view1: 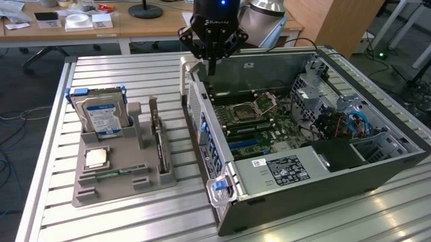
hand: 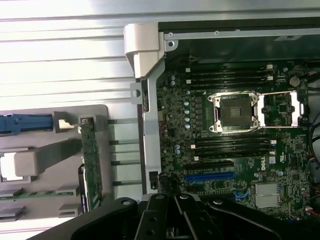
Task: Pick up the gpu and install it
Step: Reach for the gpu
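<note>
"Now, exterior view first. Where is the gripper?"

"The black gripper [view1: 211, 69] hangs over the far corner of the open computer case [view1: 323, 186], at the case wall on the exterior view's left. Its fingers are drawn narrow with the tips together and nothing between them."

"And the gpu?"

"The gpu [view1: 160, 148] stands on edge in a slot of the grey tray [view1: 88, 195], pale bracket at its far end. The tray sits on the slatted table [view1: 114, 70], just beside the case on the exterior view's left. The card is well apart from the gripper and nearer the camera."

"Anything else in the tray?"

"A hard drive [view1: 101, 118] stands upright at the tray's far end, further to the exterior view's left than the card. Inside the case, the motherboard [view1: 263, 126] lies exposed."

"Wrist view?"

"The gripper [hand: 175, 205] shows as dark links converging, again narrow and empty. Beneath it runs the case wall [hand: 150, 125]. The motherboard [hand: 225, 165] with its processor socket [hand: 232, 112] is on one side. The tray [hand: 50, 111] is on the other. The gpu [hand: 92, 160] shows as a thin green edge, seated in its slot."
</note>
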`<state>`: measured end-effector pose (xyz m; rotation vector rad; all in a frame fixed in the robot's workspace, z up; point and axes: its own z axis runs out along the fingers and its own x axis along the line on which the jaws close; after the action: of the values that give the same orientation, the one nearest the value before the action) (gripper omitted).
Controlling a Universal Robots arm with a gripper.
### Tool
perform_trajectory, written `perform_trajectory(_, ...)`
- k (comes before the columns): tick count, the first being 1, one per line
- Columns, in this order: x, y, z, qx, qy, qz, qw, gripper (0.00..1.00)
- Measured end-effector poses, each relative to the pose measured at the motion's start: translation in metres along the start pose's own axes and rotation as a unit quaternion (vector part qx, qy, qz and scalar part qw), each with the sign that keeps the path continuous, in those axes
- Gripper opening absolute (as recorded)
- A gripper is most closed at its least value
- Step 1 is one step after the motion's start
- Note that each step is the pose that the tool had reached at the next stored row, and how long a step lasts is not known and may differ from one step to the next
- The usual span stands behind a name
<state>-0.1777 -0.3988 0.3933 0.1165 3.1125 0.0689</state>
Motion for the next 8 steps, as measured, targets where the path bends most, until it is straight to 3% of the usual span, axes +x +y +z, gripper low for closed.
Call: perform_trajectory(8, 0.0109, -0.0008, -0.0003, 0.0, -0.0003, 0.0, 1.0, 0.11)
